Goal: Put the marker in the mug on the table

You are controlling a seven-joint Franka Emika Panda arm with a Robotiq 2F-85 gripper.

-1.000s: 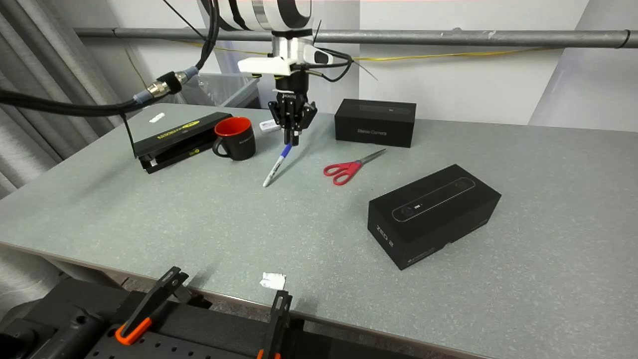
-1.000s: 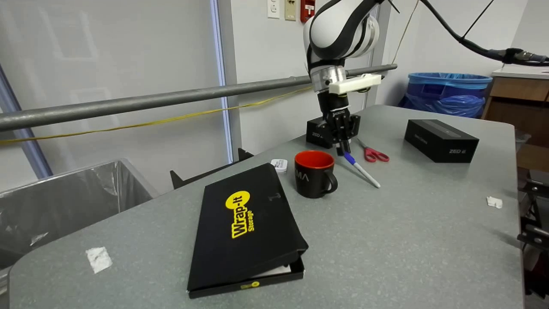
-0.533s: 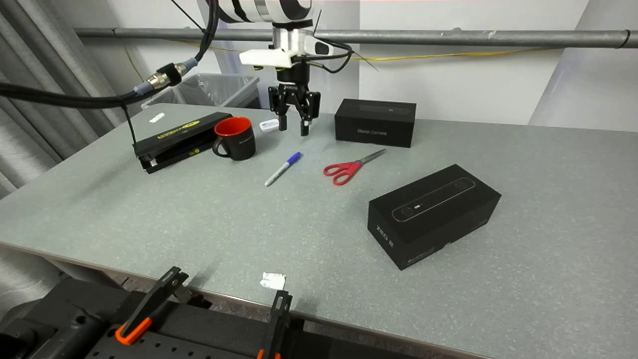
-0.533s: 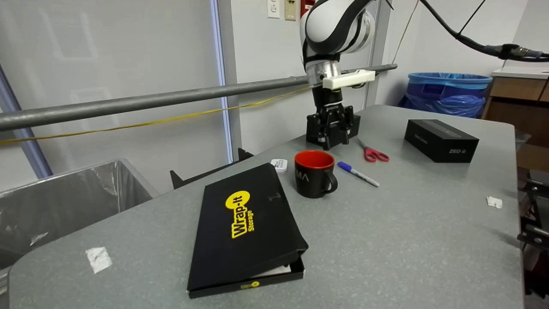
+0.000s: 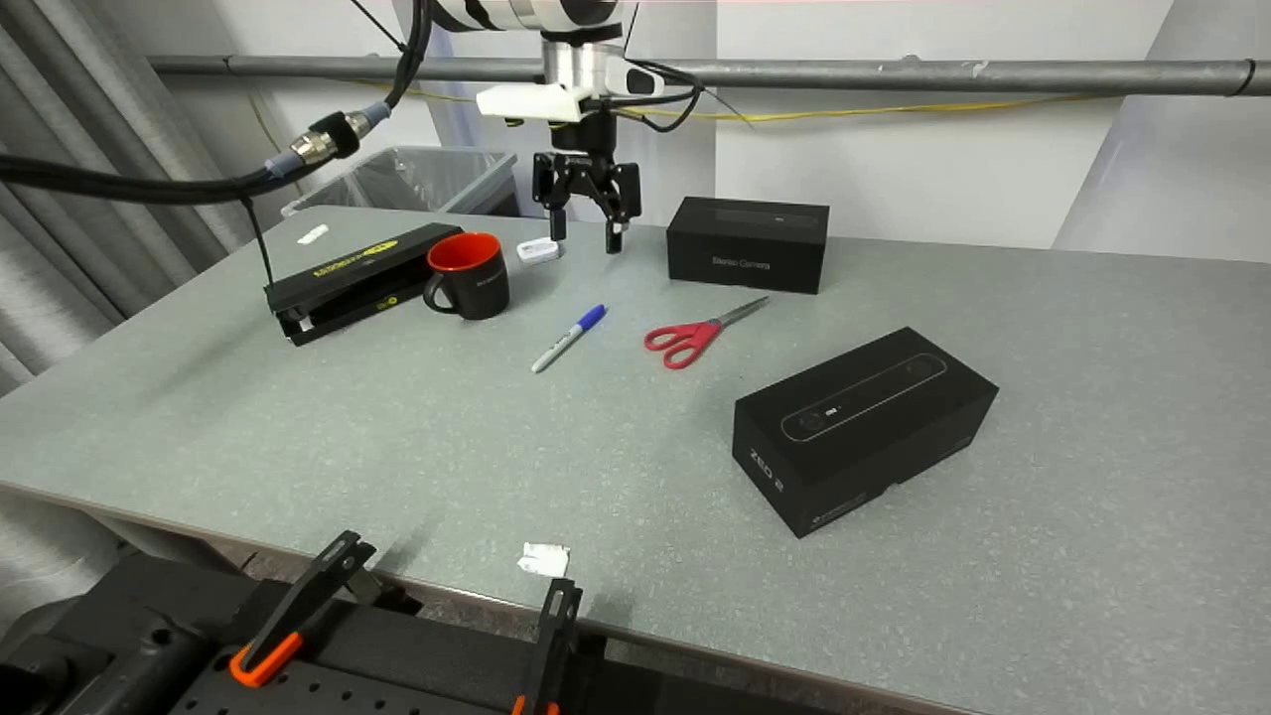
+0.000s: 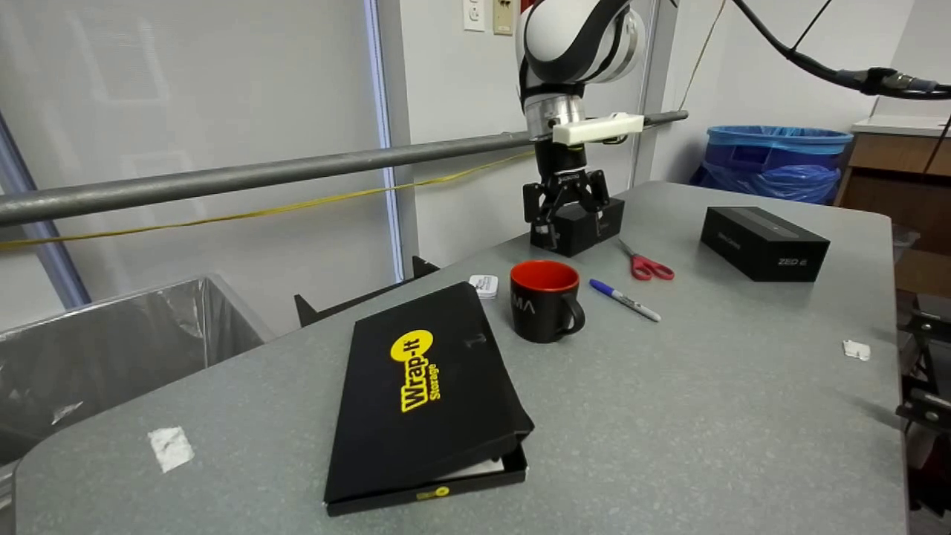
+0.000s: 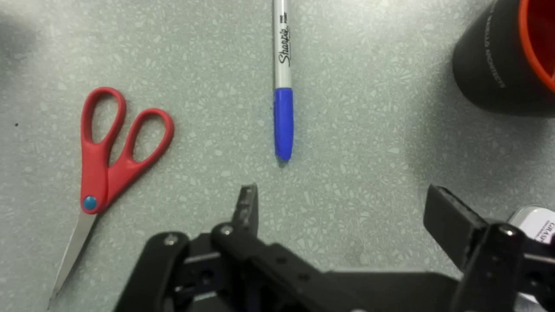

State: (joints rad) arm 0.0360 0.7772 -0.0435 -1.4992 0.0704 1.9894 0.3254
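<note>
Pointing down, the gripper [image 5: 586, 236] hangs above the rear part of the table [image 5: 635, 467], its fingers [image 7: 450, 223] spread wide apart. The white-and-black arm [image 6: 572, 44] bends down from the top of both exterior views, a pale block [image 5: 533, 102] mounted on the side of its wrist. On the grey speckled surface the marker [image 7: 284, 119] lies flat, blue cap toward the gripper, between the mug [image 6: 539, 312] and the red-handled scissors [image 7: 95, 173]. The mug stands upright (black outside, red within), with a flat black Wrap-It box [image 6: 453, 349] near it, its lid askew. Behind the table a grey metal pipe [image 5: 894, 75] crosses the wall [image 5: 923, 179]; a lined bin [image 6: 148, 345] stands beside the table's edge, and a blue bin [image 6: 765, 182] shows farther off. A Stereo Camera box [image 5: 745, 250] sits close to the rear edge, while a ZED 2 box [image 5: 864, 422] rests nearer the front, well apart from the marker. Grey surface stretches wide from the marker to the front edge, where a white scrap [image 5: 544, 559] lies near the rim and orange-tipped black clamps [image 5: 310, 601] show just past it. In the wrist view a small white case [image 7: 535, 223] is partly hidden behind the fingers, on the mug's side.
</note>
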